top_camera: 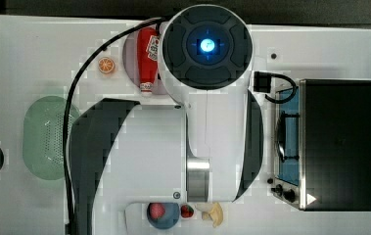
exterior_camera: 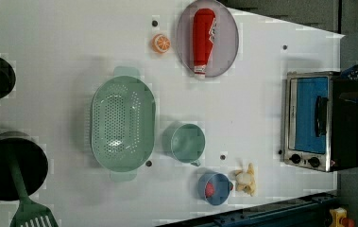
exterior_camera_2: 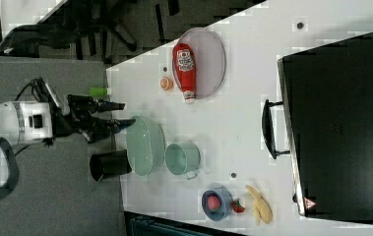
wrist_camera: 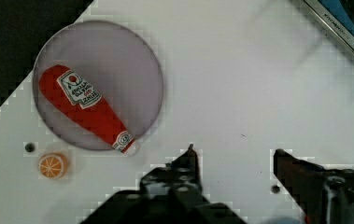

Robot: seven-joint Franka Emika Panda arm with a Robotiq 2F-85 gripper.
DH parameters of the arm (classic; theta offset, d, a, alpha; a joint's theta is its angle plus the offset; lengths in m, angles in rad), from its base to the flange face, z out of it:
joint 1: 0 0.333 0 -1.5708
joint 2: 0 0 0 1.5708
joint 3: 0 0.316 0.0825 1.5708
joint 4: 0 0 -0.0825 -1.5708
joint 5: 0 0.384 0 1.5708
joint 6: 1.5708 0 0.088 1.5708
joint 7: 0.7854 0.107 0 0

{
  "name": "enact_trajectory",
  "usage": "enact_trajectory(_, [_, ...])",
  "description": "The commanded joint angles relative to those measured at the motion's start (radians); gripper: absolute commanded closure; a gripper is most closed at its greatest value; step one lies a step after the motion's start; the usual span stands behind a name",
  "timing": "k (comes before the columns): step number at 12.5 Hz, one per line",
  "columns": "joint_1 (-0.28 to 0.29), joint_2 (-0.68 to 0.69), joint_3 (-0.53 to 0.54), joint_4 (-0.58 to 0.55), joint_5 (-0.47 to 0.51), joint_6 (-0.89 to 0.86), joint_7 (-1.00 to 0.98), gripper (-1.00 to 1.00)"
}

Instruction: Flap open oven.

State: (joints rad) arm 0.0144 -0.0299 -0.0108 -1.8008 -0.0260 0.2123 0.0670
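The jaws stand spread wide, gripping nothing, above bare white counter (wrist_camera: 240, 84); the ketchup bottle (wrist_camera: 88, 112) on its plate (wrist_camera: 132, 70) lies beside them, the oven (wrist_camera: 343, 28) beyond.

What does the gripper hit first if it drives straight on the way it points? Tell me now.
Most likely the bare table, between the plate holding the ketchup bottle and the oven. In the wrist view the open gripper aims at blank white surface; depth is hard to judge.
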Motion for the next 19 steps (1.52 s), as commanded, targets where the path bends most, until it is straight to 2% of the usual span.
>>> enact_trajectory(1, [-0.026, -0.365, -0.023, -0.242, 0.017, -0.134, 0.043, -0.59])
enact_trajectory(3, [-0.026, -0.365, -0.023, -0.241, 0.017, -0.134, 0.043, -0.99])
enact_trajectory(6, [-0.026, -0.365, -0.023, -0.241, 0.017, -0.134, 0.044, -1.00])
enact_trajectory(7, [-0.026, -0.365, -0.023, -0.241, 0.017, -0.134, 0.043, -0.90])
enact_trajectory(13, [-0.039, -0.365, -0.033, -0.251, 0.016, -0.134, 0.043, 0.55])
enact_trajectory(14, [-0.042, -0.364, -0.041, -0.255, 0.013, -0.131, 0.041, 0.65])
enact_trajectory(16, [-0.047, -0.357, -0.064, -0.275, 0.005, -0.112, -0.009, 0.65])
enact_trajectory(19, [-0.060, -0.339, -0.112, -0.312, -0.005, -0.075, -0.210, 0.65])
